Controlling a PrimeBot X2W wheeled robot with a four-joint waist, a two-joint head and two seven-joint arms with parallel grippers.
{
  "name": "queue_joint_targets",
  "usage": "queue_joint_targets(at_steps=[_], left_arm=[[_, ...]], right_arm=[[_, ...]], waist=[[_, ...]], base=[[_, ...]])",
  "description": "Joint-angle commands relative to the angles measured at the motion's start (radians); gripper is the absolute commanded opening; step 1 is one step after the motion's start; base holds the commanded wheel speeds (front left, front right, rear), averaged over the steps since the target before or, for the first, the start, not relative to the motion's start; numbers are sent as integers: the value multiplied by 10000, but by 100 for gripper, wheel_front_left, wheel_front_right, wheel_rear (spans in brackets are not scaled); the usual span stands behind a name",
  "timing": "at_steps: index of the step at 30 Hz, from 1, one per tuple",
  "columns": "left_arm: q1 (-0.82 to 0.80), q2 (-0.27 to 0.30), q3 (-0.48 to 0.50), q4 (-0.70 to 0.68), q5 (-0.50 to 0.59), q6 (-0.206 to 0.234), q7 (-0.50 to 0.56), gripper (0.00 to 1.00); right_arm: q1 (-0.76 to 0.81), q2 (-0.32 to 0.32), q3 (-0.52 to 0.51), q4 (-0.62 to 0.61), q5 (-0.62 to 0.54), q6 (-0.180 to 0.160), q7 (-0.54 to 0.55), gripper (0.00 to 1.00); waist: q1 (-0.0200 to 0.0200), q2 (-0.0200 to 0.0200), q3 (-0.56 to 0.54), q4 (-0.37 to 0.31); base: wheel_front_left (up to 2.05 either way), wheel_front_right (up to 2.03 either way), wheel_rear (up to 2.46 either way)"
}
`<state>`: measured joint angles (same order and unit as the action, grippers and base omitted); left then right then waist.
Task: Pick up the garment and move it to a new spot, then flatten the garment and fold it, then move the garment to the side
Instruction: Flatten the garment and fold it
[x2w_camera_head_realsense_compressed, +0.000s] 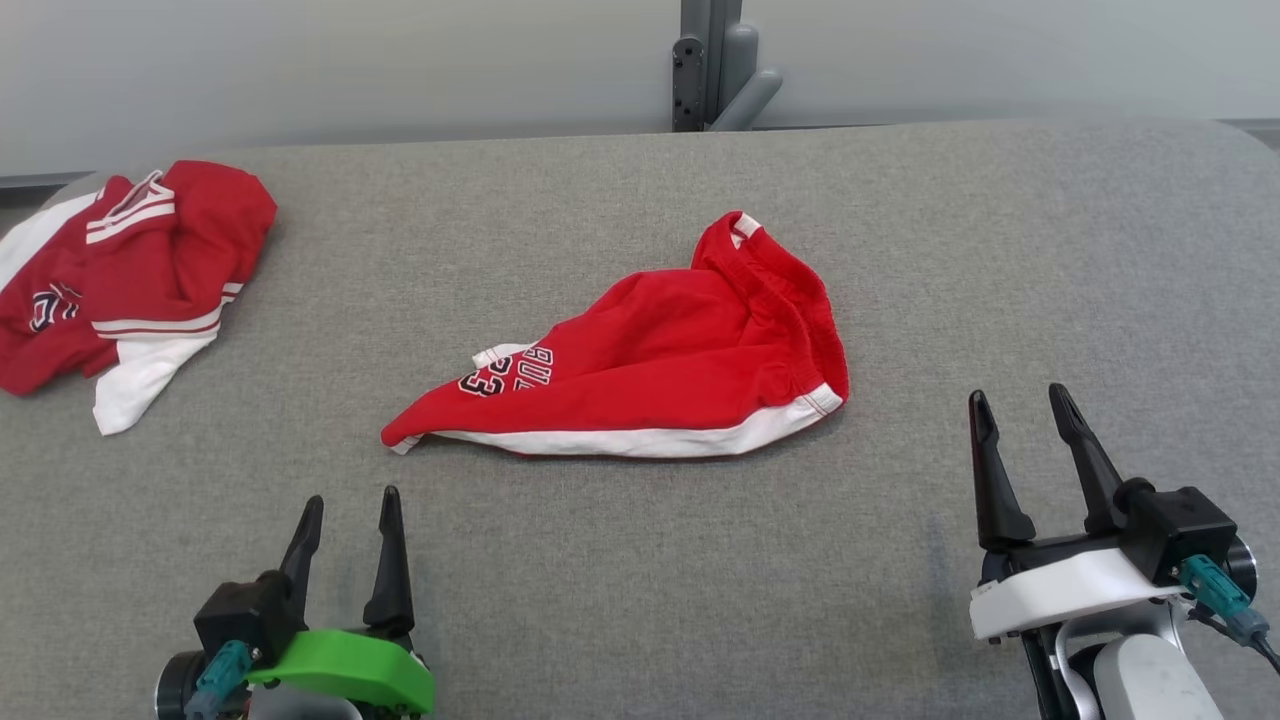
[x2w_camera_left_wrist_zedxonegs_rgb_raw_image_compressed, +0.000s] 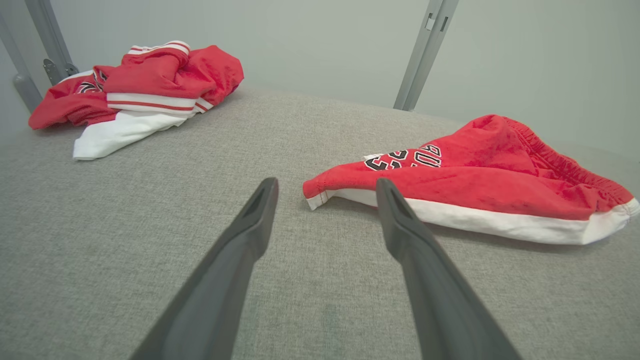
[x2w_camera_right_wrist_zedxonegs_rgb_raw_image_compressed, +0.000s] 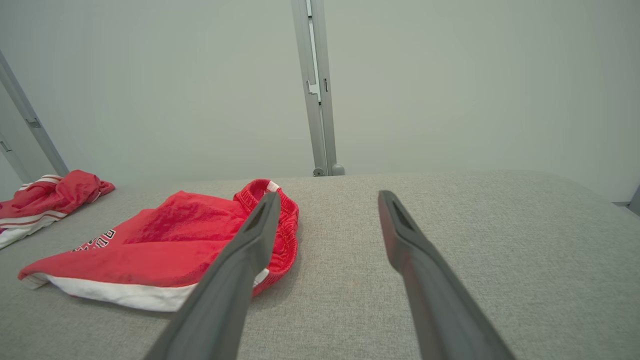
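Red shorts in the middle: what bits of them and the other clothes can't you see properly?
- Head view: a fold tucks away part of the print on the red shorts, so it cannot be read whole.
- Right wrist view: one finger of the right gripper covers part of the waistband.
- Head view: the left edge cuts off the crumpled red and white garment; its bunching hides what kind it is.

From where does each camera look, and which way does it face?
Head view: on the head, facing forward and down at the red shorts on the grey table; left gripper and right gripper below.
Left wrist view: low over the table, facing the shorts' corner; own fingers show.
Right wrist view: low, facing the grey post; own fingers show.
Shared: all three show the shorts.
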<state>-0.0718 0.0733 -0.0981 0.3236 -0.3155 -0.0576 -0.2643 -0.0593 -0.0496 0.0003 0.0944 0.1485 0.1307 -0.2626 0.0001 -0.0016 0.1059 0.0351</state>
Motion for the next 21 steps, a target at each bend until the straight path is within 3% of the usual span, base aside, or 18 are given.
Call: queue_joint_targets(at_steps=[1,9,21], left_arm=[[288,-78,71,-84,135,-87,-3,100],[531,-194,-49,-67,445,-201,-3,100],[255,-226,-482,-291,149,-112,-4,100]], right_arm=[[187,-14,-31,50,-78,1,-31,100],[139,-14,351,784,-457,-1,-31,100],[-1979,-122,427,4385,-2485,-1,-31,100]], waist=[[-1,16,-239,154],[-1,16,-420,517],[-1,16,-87,1545]], base=[[0,0,0],[0,0,0],[0,0,0]])
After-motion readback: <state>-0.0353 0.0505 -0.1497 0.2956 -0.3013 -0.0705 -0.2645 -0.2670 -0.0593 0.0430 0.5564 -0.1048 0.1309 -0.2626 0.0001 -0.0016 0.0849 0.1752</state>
